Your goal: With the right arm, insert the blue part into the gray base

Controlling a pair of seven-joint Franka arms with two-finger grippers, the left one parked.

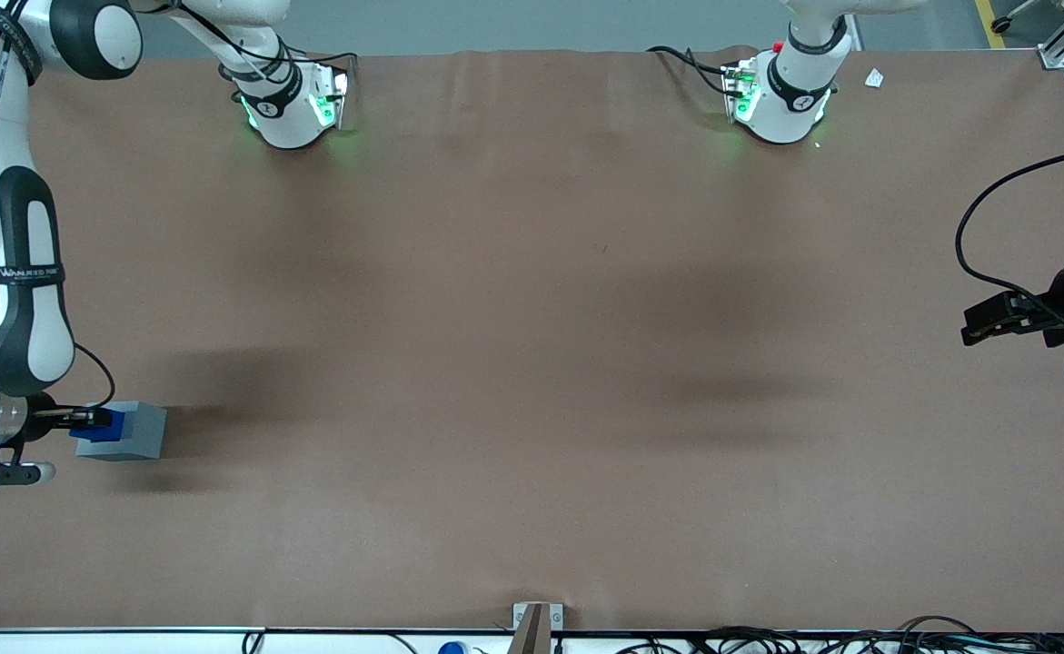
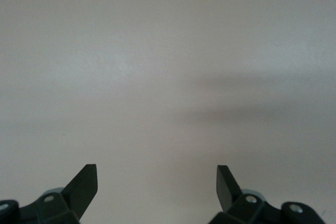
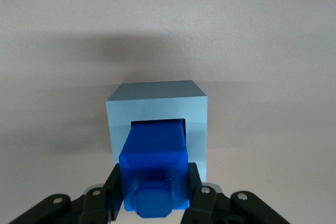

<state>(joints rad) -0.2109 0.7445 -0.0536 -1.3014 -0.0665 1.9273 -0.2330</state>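
1. Jaws of the gripper (image 3: 154,192) are closed on the blue part (image 3: 155,174), one black finger pressed against each of its sides.
2. That blue part (image 1: 100,425) is lined up with the gray base (image 3: 157,116) and its square recess. Whether its leading end has entered the recess at all cannot be told; most of its body stands clear above the base's top face.
3. From the wrist camera the part looks roughly centred on the recess, with gray showing around the opening's edges and the part's edges close to parallel with them.
4. The gray base (image 1: 136,430) sits flat on the brown table (image 1: 532,363), toward the working arm's end of it, and the right arm (image 1: 14,300) reaches to the base from the table's edge.
5. Judged from this, the step in hand is the insertion: pick-up and carry are done, but whether the part is seated cannot be told.
6. The next move depends on that: pressing the part straight down if it is not yet seated, opening the fingers to let go of it if it is. Any tilt or sideways offset could shove the loose base across the table.
7. Once the part is seated, the fingers can let go.
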